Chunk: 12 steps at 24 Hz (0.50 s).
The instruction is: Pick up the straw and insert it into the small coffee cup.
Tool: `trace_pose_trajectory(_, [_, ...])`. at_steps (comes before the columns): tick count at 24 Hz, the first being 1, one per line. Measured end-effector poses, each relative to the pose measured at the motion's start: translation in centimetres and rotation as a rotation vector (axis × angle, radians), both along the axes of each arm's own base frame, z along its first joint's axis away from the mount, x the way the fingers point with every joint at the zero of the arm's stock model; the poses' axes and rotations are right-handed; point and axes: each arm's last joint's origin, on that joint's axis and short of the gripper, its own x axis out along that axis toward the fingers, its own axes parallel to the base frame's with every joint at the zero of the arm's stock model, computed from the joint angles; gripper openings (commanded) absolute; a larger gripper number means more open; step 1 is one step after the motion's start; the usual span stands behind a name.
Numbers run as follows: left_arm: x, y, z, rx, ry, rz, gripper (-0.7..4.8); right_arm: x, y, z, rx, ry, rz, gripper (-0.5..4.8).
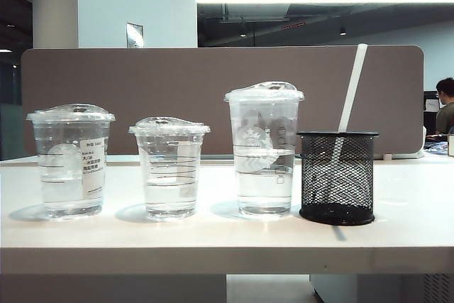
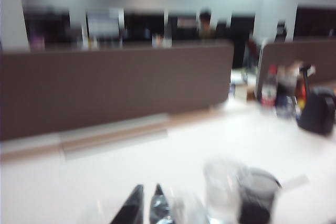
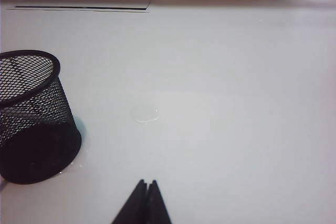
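item: white worktop (image 1: 213, 235), four things in a row across the exterior view. from the left: a wide clear cup with a white label (image 1: 71, 161); the small coffee cup (image 1: 169, 168), shortest and narrowest, domed lid, thin black lines; the tall cup (image 1: 264, 150) with a faint round mark; a black mesh holder (image 1: 338, 177). all three cups look part full of clear liquid.

straw (image 1: 352, 90): long, white, standing in the mesh holder, leaning toward the right of that view, its top well above every lid. not yet picked up.

left gripper (image 2: 146, 207): high over the worktop, near the cups and the holder, two dark tips with a narrow gap between them; jaws slightly apart, holding nothing.

right gripper (image 3: 146, 203): over bare worktop beside the mesh holder, jaws together, empty.

risks (judged): the tall cup stands touching or just beside the holder, so a reach for the straw could knock it. a pinch high on the slanted straw could let it swing. the small cup sits between two others; a wide approach may tip a neighbour and spill.

unclear: neither arm shows in the exterior view. the left wrist view is blurred, cups mere smears. the lid opening on the small cup cannot be made out. the straw's lower end is hidden behind mesh.
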Motion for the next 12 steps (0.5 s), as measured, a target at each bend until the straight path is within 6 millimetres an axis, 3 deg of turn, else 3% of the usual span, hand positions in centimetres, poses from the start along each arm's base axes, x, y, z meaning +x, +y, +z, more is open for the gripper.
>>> trace_pose_trajectory(7, [-5.3,0.3,0.9,0.017,0.184,-0.042,0.22,0.0,0.0,0.0,0.0,0.0,0.0,0.0])
trace_pose_trajectory(12, [-7.3,0.4,-0.1,0.025,0.345,-0.067,0.22,0.0,0.0,0.0,0.0,0.0,0.0,0.01])
